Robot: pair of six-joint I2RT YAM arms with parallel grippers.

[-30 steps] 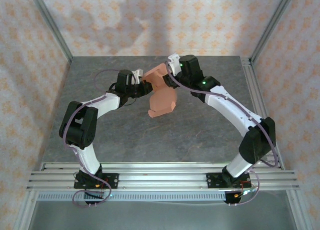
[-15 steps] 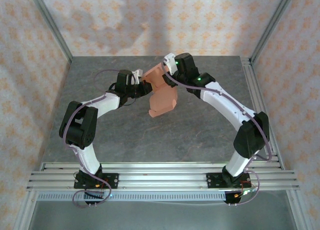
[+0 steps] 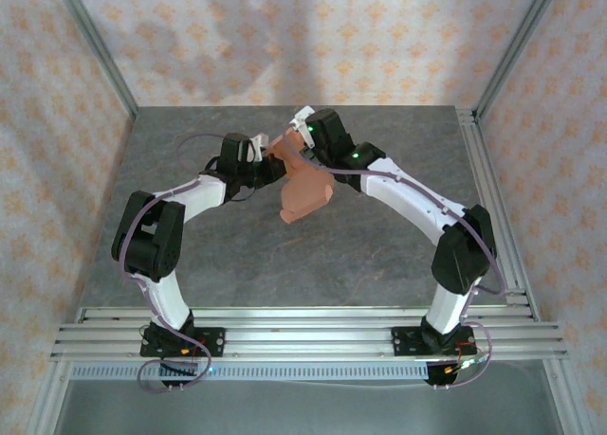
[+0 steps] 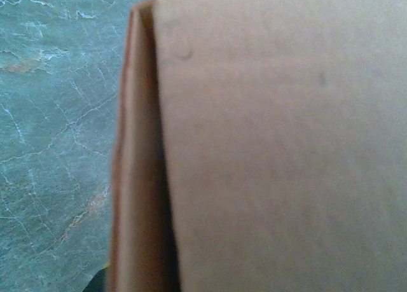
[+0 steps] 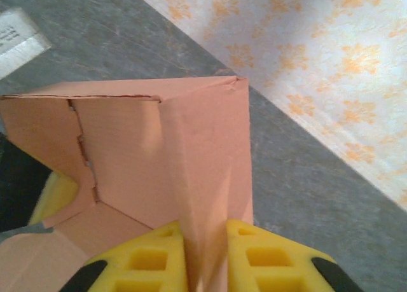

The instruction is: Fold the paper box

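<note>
Both pinch the paper box [image 3: 305, 193]: left claw [image 3: 270, 165], and right claw [image 5: 205, 235], now shifted leftward.

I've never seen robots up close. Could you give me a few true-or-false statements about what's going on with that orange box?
1. The left claw and the right claw both meet at the paper box. True.
2. The paper box is blue. False: it is salmon-orange.
3. The right claw's yellow pads sit on either side of a cardboard panel. True.
4. The paper box lies beside the arms' bases. False: it is out toward the far middle of the grey table.
</note>
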